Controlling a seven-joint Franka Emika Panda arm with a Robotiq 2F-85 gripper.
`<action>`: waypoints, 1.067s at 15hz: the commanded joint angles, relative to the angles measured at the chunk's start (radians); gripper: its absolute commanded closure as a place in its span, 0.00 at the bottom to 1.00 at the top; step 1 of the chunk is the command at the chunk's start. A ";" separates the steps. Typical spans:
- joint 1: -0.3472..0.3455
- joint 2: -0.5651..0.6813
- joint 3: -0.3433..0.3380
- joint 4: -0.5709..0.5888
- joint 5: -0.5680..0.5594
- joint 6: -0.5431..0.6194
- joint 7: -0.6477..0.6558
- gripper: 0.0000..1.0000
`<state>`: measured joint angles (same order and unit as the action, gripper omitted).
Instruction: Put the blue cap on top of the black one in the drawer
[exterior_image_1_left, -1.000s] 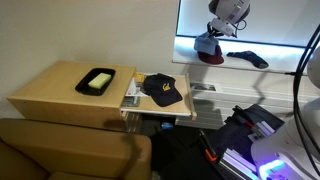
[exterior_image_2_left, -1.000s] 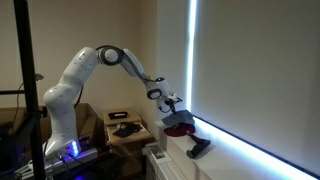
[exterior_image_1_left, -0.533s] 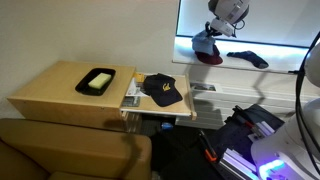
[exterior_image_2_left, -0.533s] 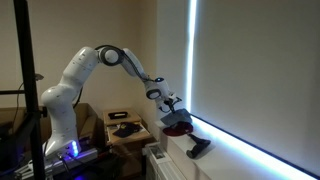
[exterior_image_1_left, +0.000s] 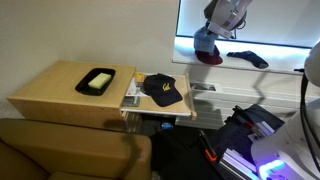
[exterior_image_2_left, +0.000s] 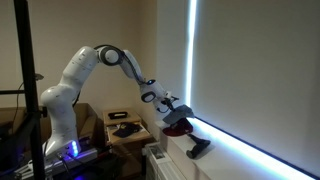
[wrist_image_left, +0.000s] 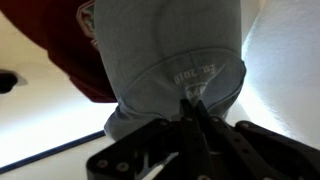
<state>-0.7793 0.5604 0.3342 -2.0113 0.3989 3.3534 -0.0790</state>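
Note:
The blue cap (exterior_image_1_left: 205, 41) hangs from my gripper (exterior_image_1_left: 212, 30) just above the window sill, over a red cap (exterior_image_1_left: 211, 58). In the wrist view the pale denim crown (wrist_image_left: 170, 50) fills the frame, my gripper's (wrist_image_left: 195, 112) fingers are pinched on its front by the lettering, and the red cap (wrist_image_left: 65, 55) lies behind. The gripper also shows in an exterior view (exterior_image_2_left: 168, 106). The black cap (exterior_image_1_left: 161, 90) with its yellow emblem lies in the open pale wood drawer (exterior_image_1_left: 131, 99), far down and to the left of the gripper. It also shows in an exterior view (exterior_image_2_left: 125, 128).
A dark sock (exterior_image_1_left: 248, 58) lies on the sill beside the red cap, also seen in an exterior view (exterior_image_2_left: 199, 147). A black tray (exterior_image_1_left: 98, 81) with pale contents sits on the wooden cabinet (exterior_image_1_left: 50, 92). A brown couch (exterior_image_1_left: 60, 150) stands in front.
My gripper has risen slightly and shifted a little away from the sill, taking the blue cap up off the red cap.

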 joint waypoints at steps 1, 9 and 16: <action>-0.196 -0.031 0.270 -0.119 -0.134 0.017 0.018 0.99; -0.313 -0.003 0.389 -0.264 -0.316 -0.257 0.009 0.99; -0.461 0.019 0.583 -0.381 -0.316 -0.294 -0.274 0.99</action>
<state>-1.0823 0.5879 0.7445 -2.3185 0.0854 3.0498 -0.2248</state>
